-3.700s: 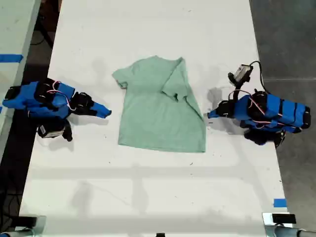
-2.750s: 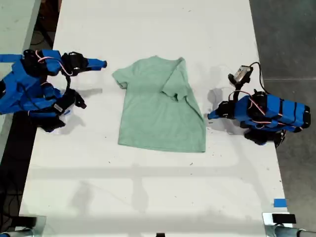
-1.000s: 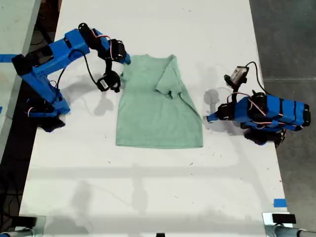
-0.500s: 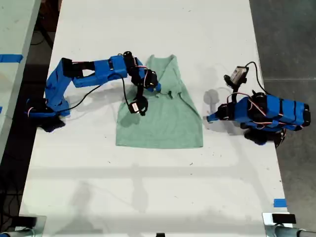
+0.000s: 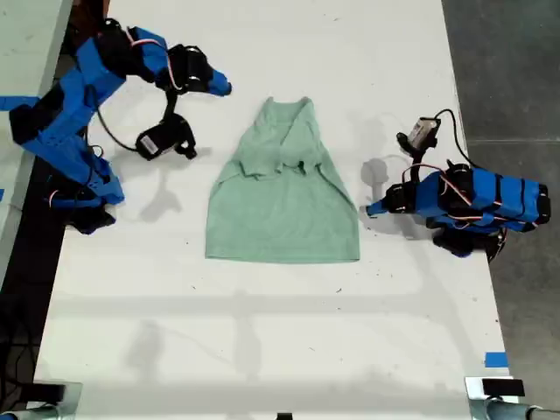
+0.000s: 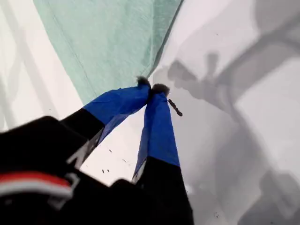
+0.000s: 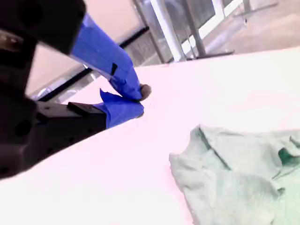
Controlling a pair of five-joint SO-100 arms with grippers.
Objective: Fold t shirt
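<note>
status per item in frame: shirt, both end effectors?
t shirt: flat on the table, both sleeves folded inward, lower half not folded, held by neither arm.
my first end effector: shut, empty, tips at the shirt's edge, resting low.
my second end effector: shut, empty, raised clear of the shirt.

White table (image 5: 262,350) under even overhead lighting. Dark grey floor (image 5: 507,61) at the exterior view's right. Blue tape marker (image 5: 495,360) near the table's right edge.
</note>
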